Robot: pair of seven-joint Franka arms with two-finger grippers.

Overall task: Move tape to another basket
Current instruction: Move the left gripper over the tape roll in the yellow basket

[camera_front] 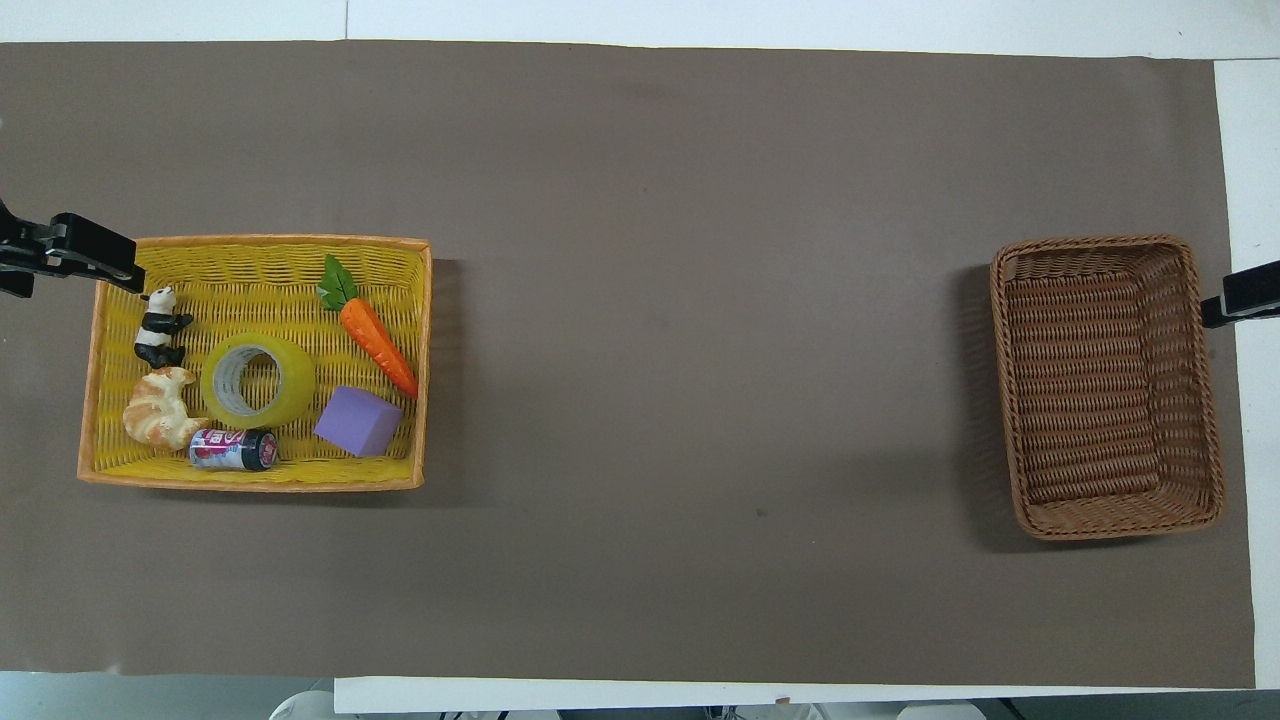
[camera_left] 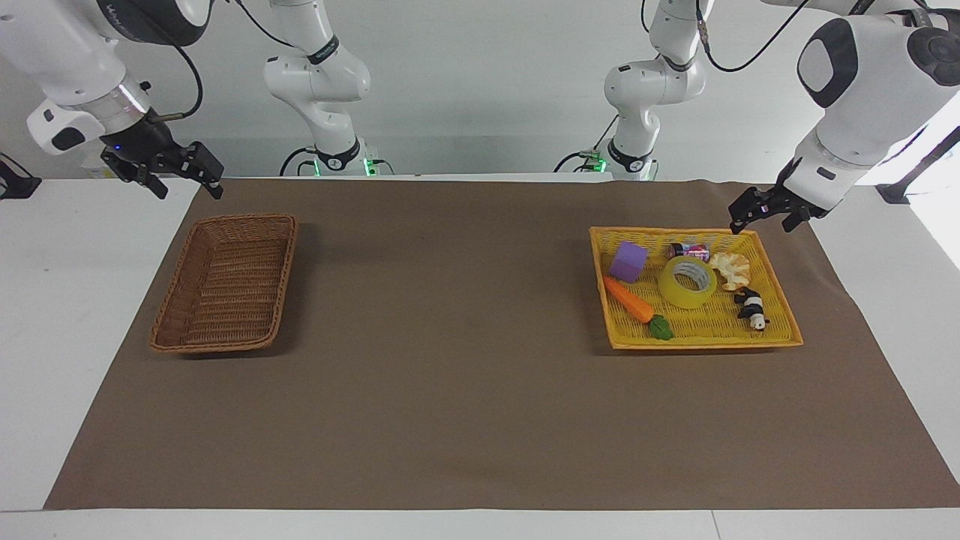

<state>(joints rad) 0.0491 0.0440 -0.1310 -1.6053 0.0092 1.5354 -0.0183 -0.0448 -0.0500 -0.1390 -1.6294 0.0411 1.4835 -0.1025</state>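
Left gripper (camera_left: 772,214) hangs raised at the left arm's end of the table, wrist bent down. Right gripper (camera_left: 184,176) hangs raised at the right arm's end.

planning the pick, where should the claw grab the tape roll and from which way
Probably from straight above. The tape lies flat in the yellow basket with its core hole facing up, so one finger could drop into the hole and the other outside, pinching the wall. The side between the panda and the carrot looks freest; the croissant and can crowd the rest.
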